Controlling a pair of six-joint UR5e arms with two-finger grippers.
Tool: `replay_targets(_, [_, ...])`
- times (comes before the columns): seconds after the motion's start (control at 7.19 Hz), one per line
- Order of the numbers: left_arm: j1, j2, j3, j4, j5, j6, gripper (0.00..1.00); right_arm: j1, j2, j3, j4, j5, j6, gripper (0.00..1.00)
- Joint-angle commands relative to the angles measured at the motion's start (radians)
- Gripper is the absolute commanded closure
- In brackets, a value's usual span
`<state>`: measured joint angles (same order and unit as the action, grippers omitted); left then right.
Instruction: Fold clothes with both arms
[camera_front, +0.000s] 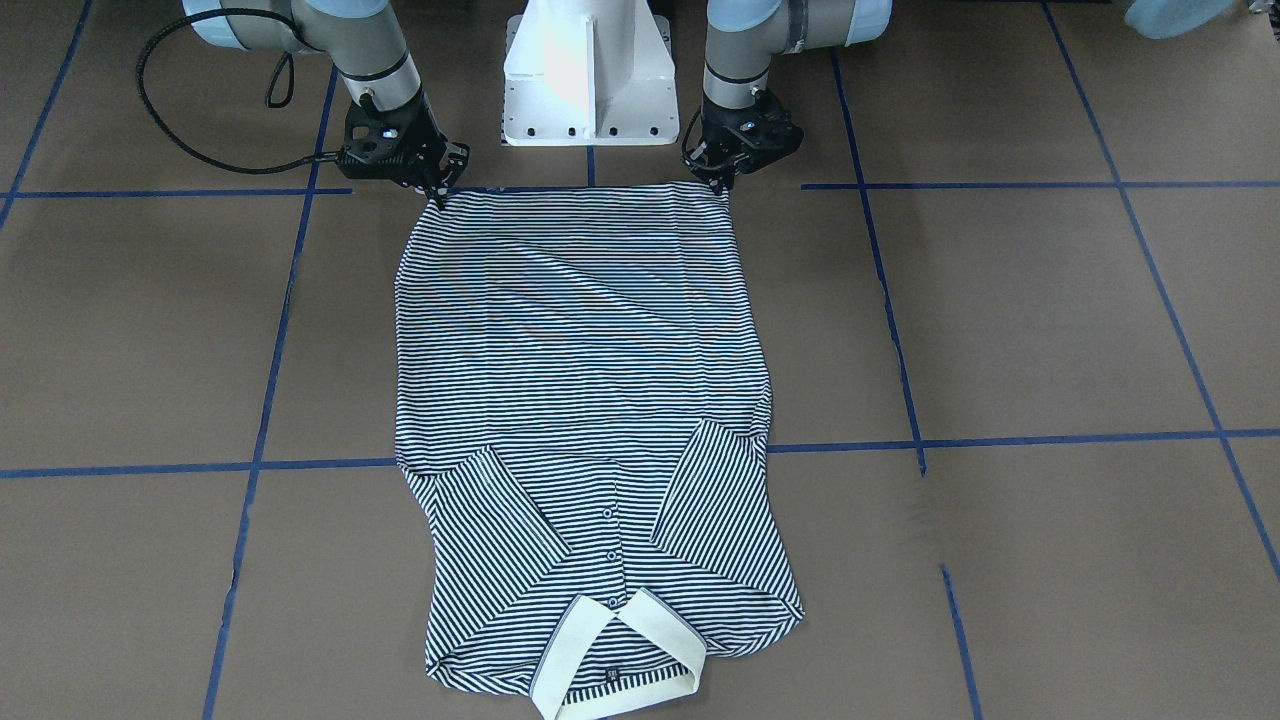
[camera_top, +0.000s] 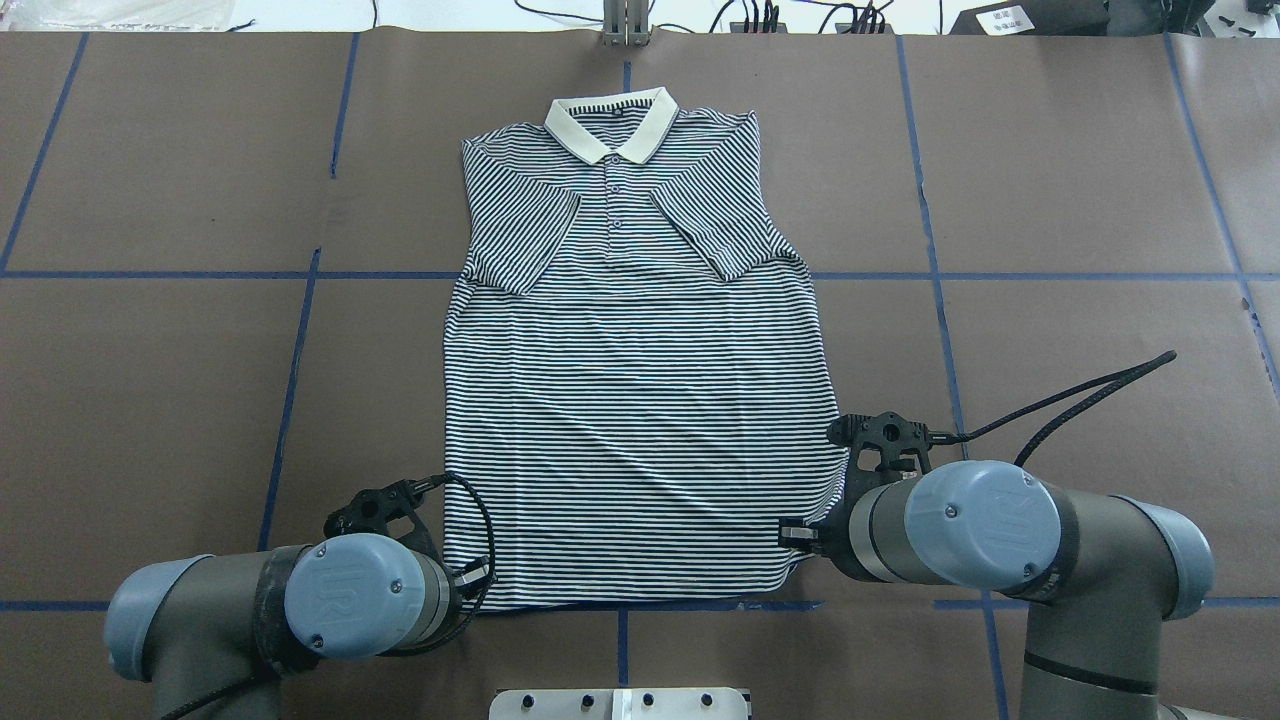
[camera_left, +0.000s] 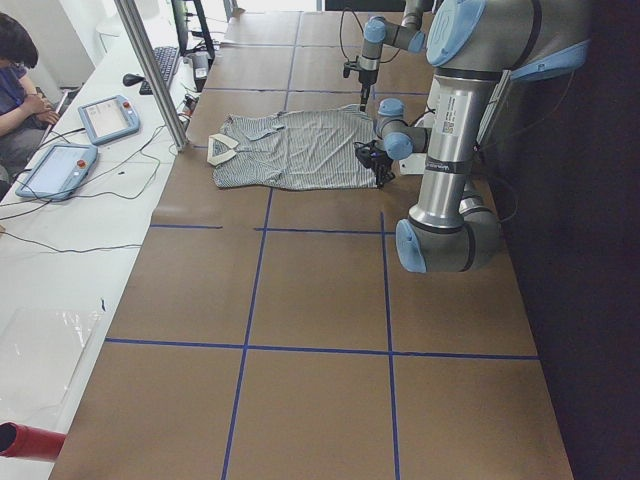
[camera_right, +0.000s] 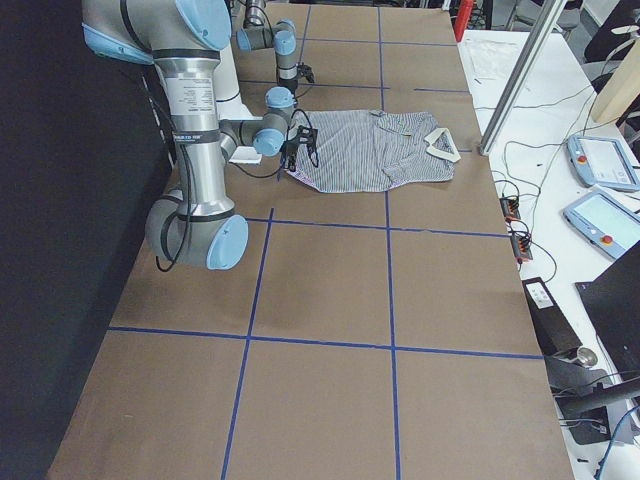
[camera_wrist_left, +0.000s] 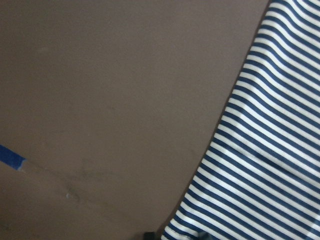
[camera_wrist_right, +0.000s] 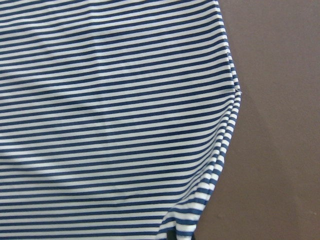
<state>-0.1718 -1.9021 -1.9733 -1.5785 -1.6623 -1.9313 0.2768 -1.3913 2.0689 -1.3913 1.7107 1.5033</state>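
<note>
The striped polo shirt (camera_front: 580, 350) lies flat and face up on the brown table, with both sleeves folded in over the chest. Its cream collar (camera_top: 610, 120) is at the far end from me. My left gripper (camera_front: 722, 182) is down at the hem corner on my left, its fingers closing on the cloth. My right gripper (camera_front: 437, 192) is pinched on the other hem corner. In the left wrist view the shirt edge (camera_wrist_left: 265, 165) runs down to the fingers. In the right wrist view the cloth (camera_wrist_right: 110, 115) puckers toward the grip.
The white pedestal base (camera_front: 590, 80) stands just behind the hem. Blue tape lines (camera_front: 1000, 440) cross the brown table cover. Beyond the collar end are a metal post (camera_left: 150, 70), tablets (camera_left: 108, 118), cables and a seated operator (camera_left: 15, 70).
</note>
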Motion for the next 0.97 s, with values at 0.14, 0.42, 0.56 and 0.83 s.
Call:
replay_targets(0.14, [0.0, 0.0, -0.01, 0.0, -0.001, -0.003, 1.0, 0.001, -0.002, 0.0, 0.0, 0.003, 0.0, 1.0])
replay_targets(0.42, [-0.011, 0.017, -0.091, 0.008, -0.005, 0.015, 1.0, 0.004, -0.018, 0.035, -0.002, 0.01, 0.0, 1.0])
replay_targets(0.56, [-0.011, 0.03, -0.138, 0.035, -0.007, 0.024, 1.0, 0.005, -0.038, 0.068, -0.005, 0.013, 0.0, 1.0])
replay_targets(0.83, [0.001, 0.029, -0.2, 0.112, -0.005, 0.021, 1.0, 0.004, -0.101, 0.172, -0.009, 0.108, 0.012, 1.0])
